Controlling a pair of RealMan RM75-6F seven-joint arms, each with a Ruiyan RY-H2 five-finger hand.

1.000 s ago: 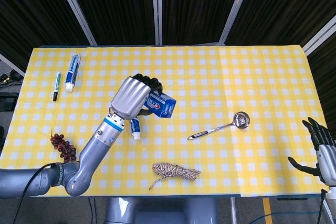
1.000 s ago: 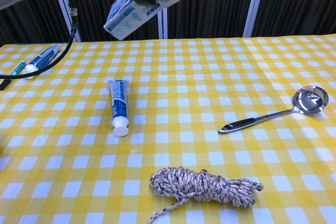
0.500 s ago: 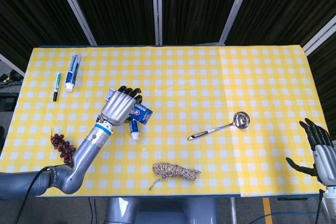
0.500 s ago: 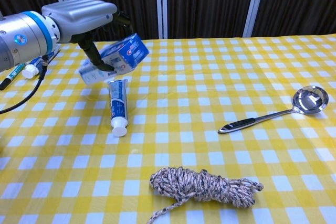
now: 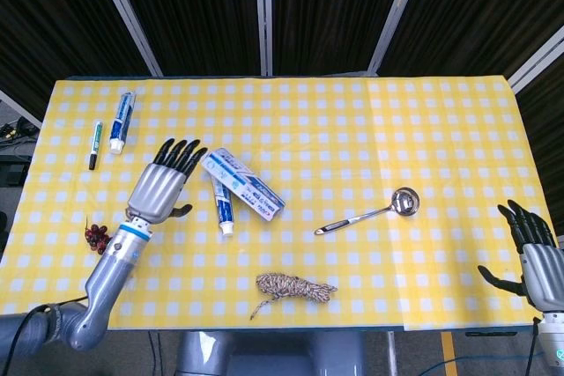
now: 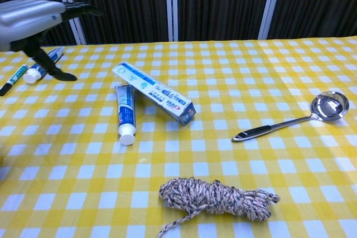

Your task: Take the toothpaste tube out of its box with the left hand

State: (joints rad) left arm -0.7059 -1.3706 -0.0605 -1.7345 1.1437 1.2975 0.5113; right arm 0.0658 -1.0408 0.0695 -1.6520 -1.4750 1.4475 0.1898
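The toothpaste tube point(image 5: 223, 205) point(image 6: 126, 114) lies on the yellow checked cloth, cap toward me. Its blue and white box point(image 5: 242, 184) point(image 6: 154, 92) lies across the tube's far end, slanting to the right. My left hand point(image 5: 163, 183) point(image 6: 34, 16) hovers to the left of both, fingers spread, holding nothing. My right hand point(image 5: 531, 251) hangs open over the table's right front corner, seen only in the head view.
A second toothpaste tube point(image 5: 122, 121) point(image 6: 43, 62) and a marker pen point(image 5: 94, 143) point(image 6: 14, 78) lie at the far left. A steel ladle point(image 5: 373, 214) point(image 6: 294, 118) sits right of centre, a coil of rope point(image 5: 291, 287) point(image 6: 215, 197) near the front edge, dark grapes point(image 5: 102, 239) front left.
My left hand lowered the box, let it go onto the tube's far end, and drew back to the left with fingers spread. The right hand sank slightly.
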